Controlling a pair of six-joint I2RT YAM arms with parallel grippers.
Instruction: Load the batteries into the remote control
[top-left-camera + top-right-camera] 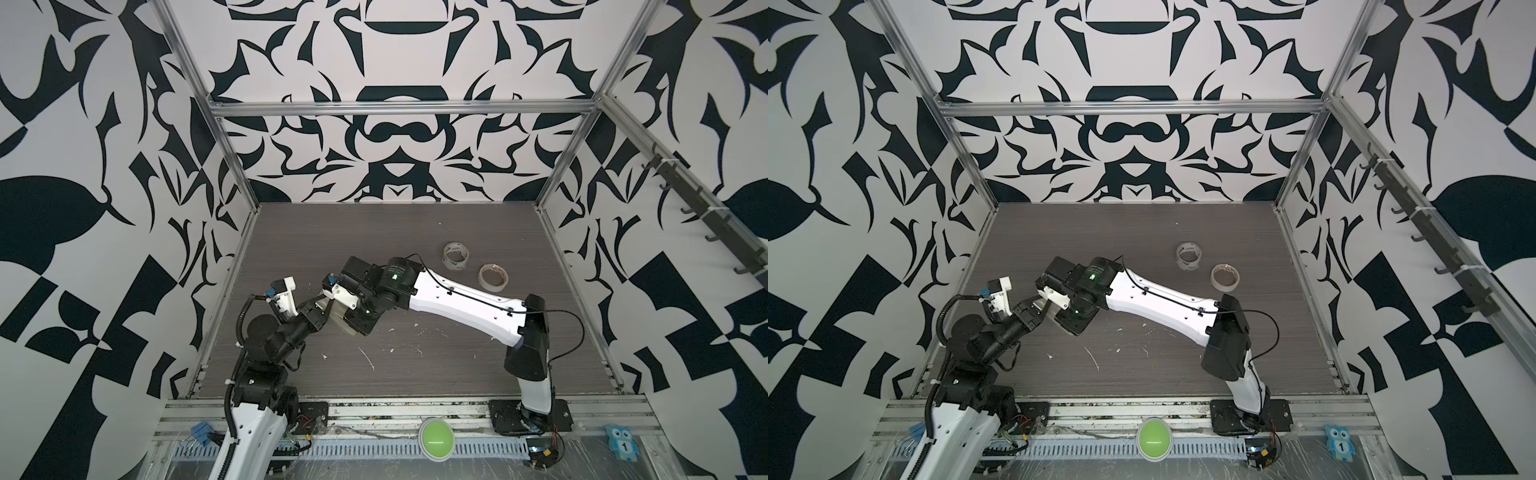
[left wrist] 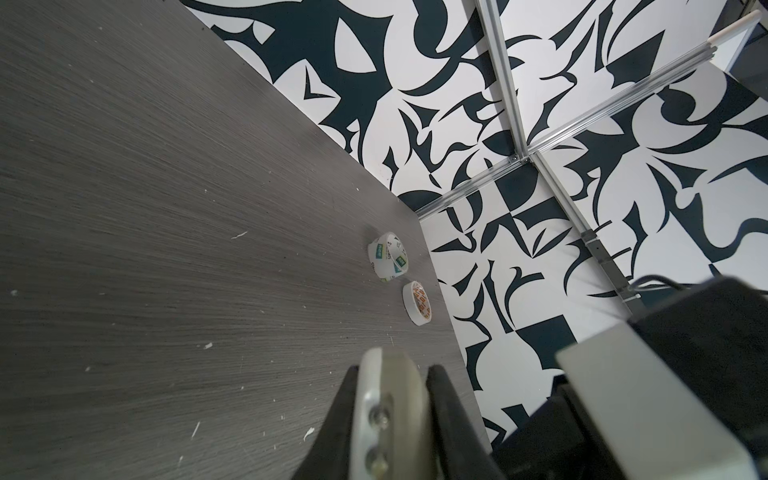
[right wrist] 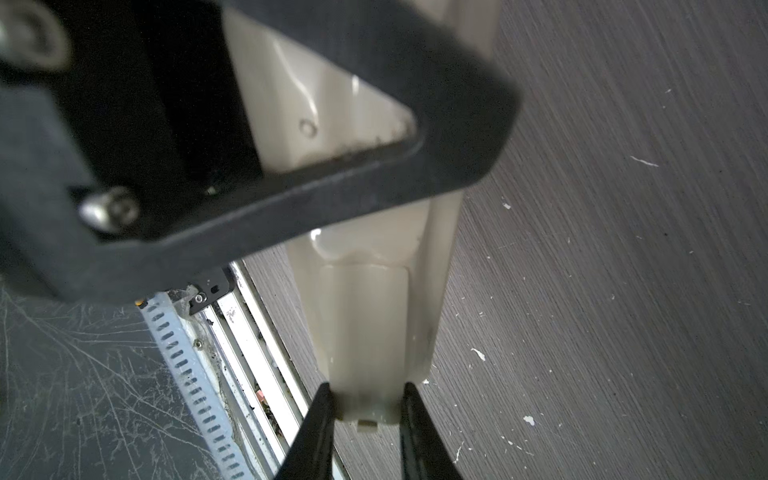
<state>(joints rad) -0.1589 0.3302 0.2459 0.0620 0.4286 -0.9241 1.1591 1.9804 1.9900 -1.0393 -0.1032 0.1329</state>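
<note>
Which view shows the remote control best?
The right wrist view: the remote control shows its pale back lengthwise, one end in the right gripper. The left wrist view shows only an edge in the left gripper; both top views, a pale sliver between the grippers.

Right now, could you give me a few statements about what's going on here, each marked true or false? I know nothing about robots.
1. The left pincer and the right pincer both grip the remote. True.
2. The remote lies flat on the table. False: it is held up above it.
3. Two tape rolls lie on the table. True.
4. The tape rolls are stacked. False: they lie side by side, apart.
5. Batteries lie beside the tape rolls. False: no batteries show in any view.
</note>
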